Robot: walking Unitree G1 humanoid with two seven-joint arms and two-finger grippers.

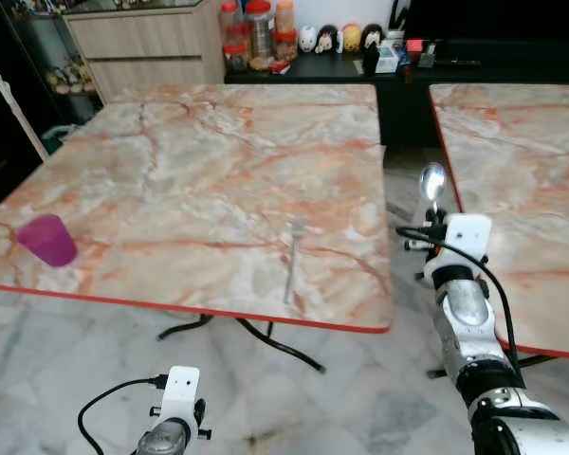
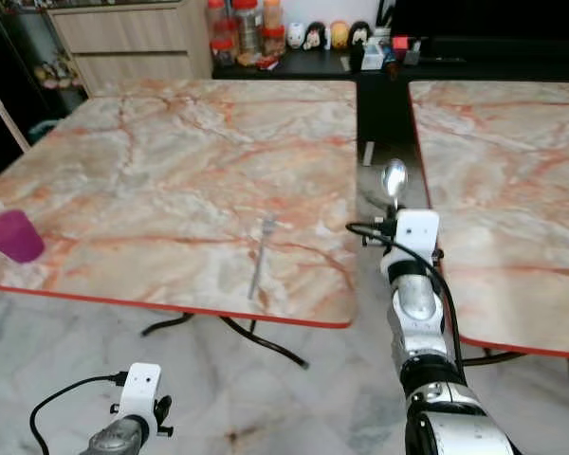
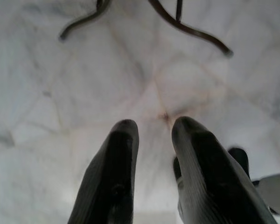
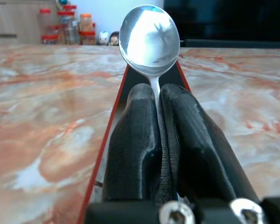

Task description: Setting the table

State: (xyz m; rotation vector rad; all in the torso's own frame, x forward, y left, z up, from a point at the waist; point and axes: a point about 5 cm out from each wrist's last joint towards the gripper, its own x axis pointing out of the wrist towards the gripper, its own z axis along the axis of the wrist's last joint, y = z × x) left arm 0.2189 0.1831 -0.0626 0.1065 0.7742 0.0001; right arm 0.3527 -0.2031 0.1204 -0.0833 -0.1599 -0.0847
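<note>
My right tool was clamped on a spoon, its two fingers pressed together on the thin handle so that the bowl stood up past the tips. In the head views the spoon rose upright above my right wrist, in the gap between the two tables, just off the near right corner of the left table. My right arm was stretched forward and upward from the lower right, the forearm nearly in line with the gap.

On that left table a fork already lay flat near the front edge, towards the right side, and a purple cup stood far off by the front left corner. I judged the setting partly done: fork and cup down, the spoon not yet placed, and no plate to be seen. The spoon probably belonged near the fork, so what remained was to carry it left over the table and lay it down.

My left tool hung low over the marble floor, idle, its fingers a narrow gap apart and holding nothing, with the table's dark legs beyond it.
</note>
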